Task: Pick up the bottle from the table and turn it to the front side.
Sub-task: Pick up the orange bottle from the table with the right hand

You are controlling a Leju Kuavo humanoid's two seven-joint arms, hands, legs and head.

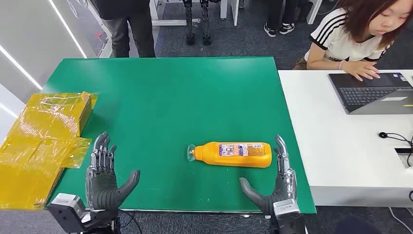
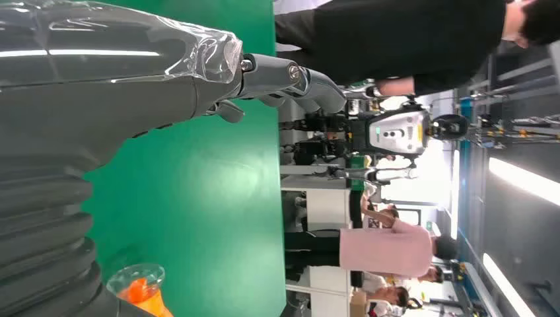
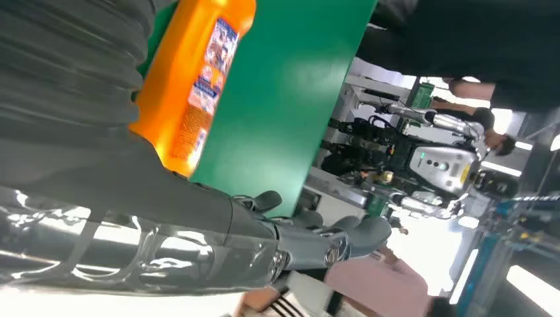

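The orange bottle (image 1: 233,154) lies on its side on the green bench (image 1: 165,97), and everything about the coming pick-up turns on how it sits against the right robot hand (image 1: 272,187). That hand is raised above the near edge of the bench with its palm turned inward, thumb out to one side and fingers (image 1: 282,153) stretched forward, holding nothing. The bottle's flat base lies well below those fingertips, so they do not touch. From there its long axis runs crosswise, away from the right robot hand towards the left one, with the clear cap (image 1: 191,153) at the far end and a printed label facing up.

The left robot hand (image 1: 104,178) is also open and empty, fingers spread, and it stands well apart from the bottle, with bare bench between it and the cap. The right hand is plainly the nearer one. I judge it needs to shift inward over the bottle's body, come down and close across it, not along it.
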